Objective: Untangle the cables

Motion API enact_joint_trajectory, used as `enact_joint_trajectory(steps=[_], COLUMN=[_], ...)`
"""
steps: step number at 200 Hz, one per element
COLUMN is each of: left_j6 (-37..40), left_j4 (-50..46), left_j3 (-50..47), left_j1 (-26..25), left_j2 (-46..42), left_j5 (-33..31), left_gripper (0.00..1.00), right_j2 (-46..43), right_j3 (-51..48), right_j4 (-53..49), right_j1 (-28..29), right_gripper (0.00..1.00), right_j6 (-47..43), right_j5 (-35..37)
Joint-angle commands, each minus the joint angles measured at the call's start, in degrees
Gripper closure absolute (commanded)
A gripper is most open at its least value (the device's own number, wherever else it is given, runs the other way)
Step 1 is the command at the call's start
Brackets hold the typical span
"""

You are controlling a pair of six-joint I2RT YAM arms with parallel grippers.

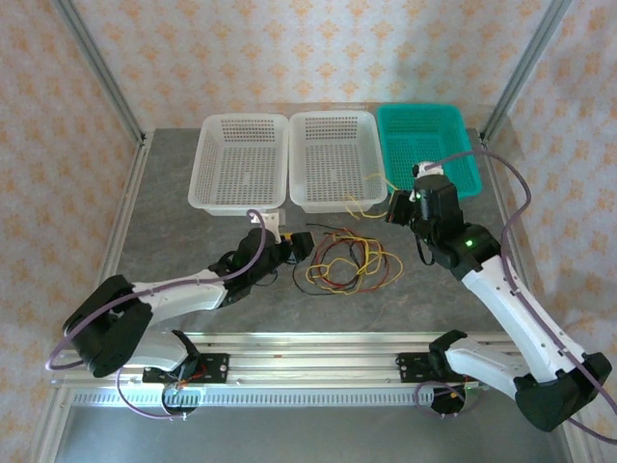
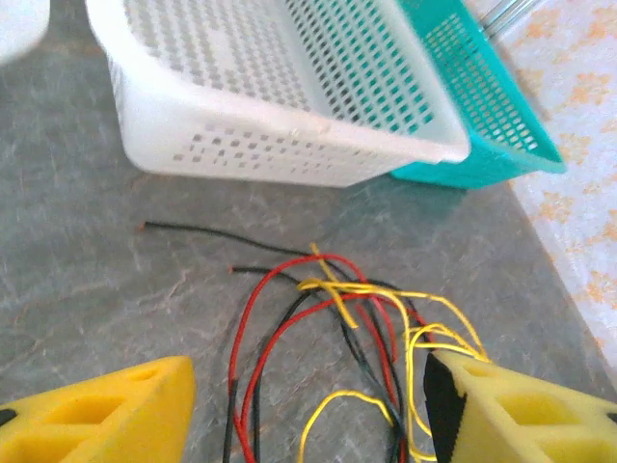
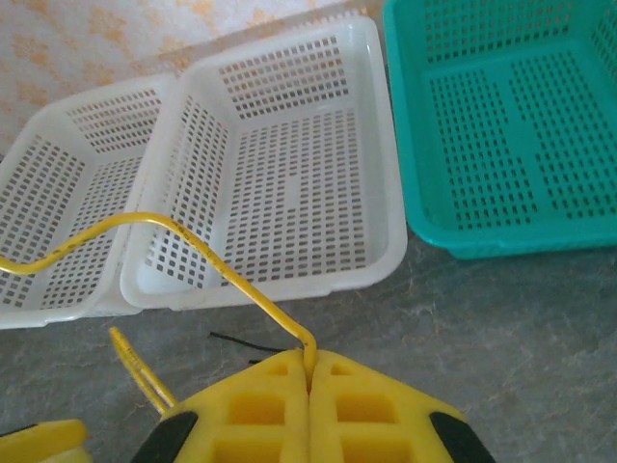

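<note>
Pinching a yellow cable (image 3: 198,236) in the right gripper (image 3: 310,371), lower centre; left gripper (image 2: 308,415) spread astride the tangle (image 1: 347,260). Next, probably: carrying that strand to a basket.

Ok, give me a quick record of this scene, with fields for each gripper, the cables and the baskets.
left gripper: open, low over the table, fingers either side of the tangle's edge, gripping nothing
right gripper: shut on yellow cable, raised in front of the baskets
yellow cable: pinched partway along, arching away to the left
cable tangle: red, black and yellow loops interlaced on the grey table
left white basket: no cable inside
middle white basket: no cable inside
teal basket: rightmost in the row, no cable inside
</note>
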Motion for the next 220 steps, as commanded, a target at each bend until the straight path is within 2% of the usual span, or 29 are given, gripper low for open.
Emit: enact_joint_trajectory(steps=[1, 38, 53, 73, 98, 124, 151, 182, 220], left_j6=[2.9, 3.62, 5.61, 6.43, 6.25, 7.3, 9.0, 10.66, 12.05], left_j4=[-1.36, -3.49, -4.88, -5.74, -6.8, -7.88, -8.34, -9.88, -10.06], left_j3=[-0.51, 2.13, 3.94, 5.77, 8.7, 12.69, 17.6, 25.9, 36.1], left_j1=[0.17, 0.69, 0.95, 1.8, 3.6, 4.55, 4.57, 4.4, 2.58], left_j2=[-2.93, -6.11, -6.72, -6.88, -5.94, -3.26, 1.05, 8.78, 18.74], left_j5=[-1.42, -3.57, -4.48, -6.02, -7.95, -8.43, -7.99, -5.22, -3.21], left_gripper=[0.33, 0.27, 0.18, 0.01, 0.01, 0.01, 0.01, 0.01, 0.01], right_j2=[-1.88, -1.0, 0.28, 2.6, 7.17, 12.08, 16.55, 21.86, 30.04], right_j3=[-1.96, -5.35, -5.77, -5.78, -4.12, -0.69, 2.34, 6.49, 12.78], right_j4=[5.07, 11.91, 14.84, 18.91, 22.31, 21.12, 20.74, 20.75, 20.29], right_j1=[-0.22, -0.38, -1.21, -1.67, -1.84, -3.24, -9.11, -18.05, -24.21], right_gripper=[1.0, 1.0, 1.0, 1.0, 1.0, 1.0, 1.0, 1.0, 1.0], right_j6=[4.71, 9.4, 10.65, 11.27, 10.94, 12.88, 13.38, 13.56, 13.31], right_j5=[-0.35, 0.99, 1.19, 0.98, 1.6, 7.37, 6.24, 1.2, -1.19])
